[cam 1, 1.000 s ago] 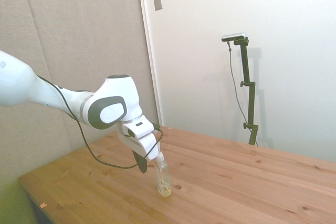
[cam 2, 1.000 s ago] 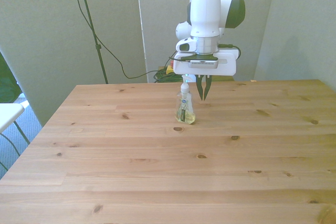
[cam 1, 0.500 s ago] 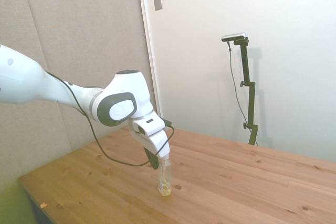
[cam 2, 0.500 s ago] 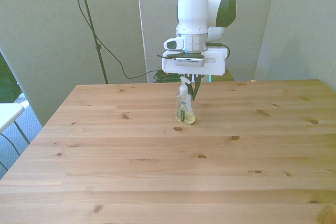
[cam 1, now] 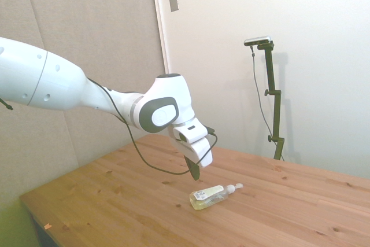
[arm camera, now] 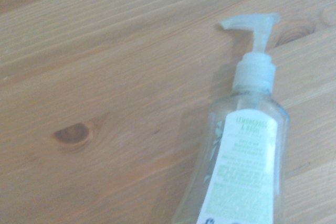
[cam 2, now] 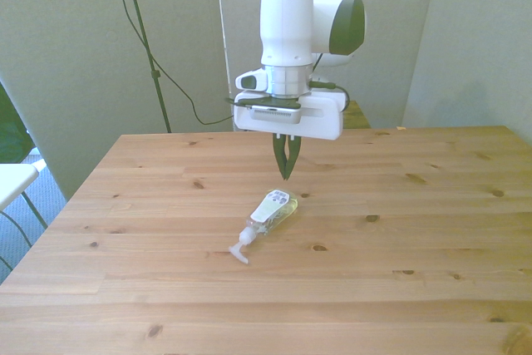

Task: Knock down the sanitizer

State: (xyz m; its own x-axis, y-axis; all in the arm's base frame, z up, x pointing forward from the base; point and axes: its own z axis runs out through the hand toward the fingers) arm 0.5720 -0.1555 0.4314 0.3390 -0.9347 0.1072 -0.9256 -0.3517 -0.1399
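The sanitizer lies on its side on the wooden table. It is a slim clear bottle with yellowish liquid, a white pump and a label facing up. In the front view its pump points toward the camera and the front view's left. My gripper hangs just above the table behind the bottle's base, fingers shut and apart from the bottle. The wrist view shows the sanitizer from close by, pump and label in sight.
The wooden table has knots in its planks and no other objects on it. Grey wall panels and a cable stand behind the table's far edge. A white surface edge shows at the front view's left.
The sanitizer was upright; it now lies on its side. My gripper swept past where it stood, toward the front view's left and the camera.
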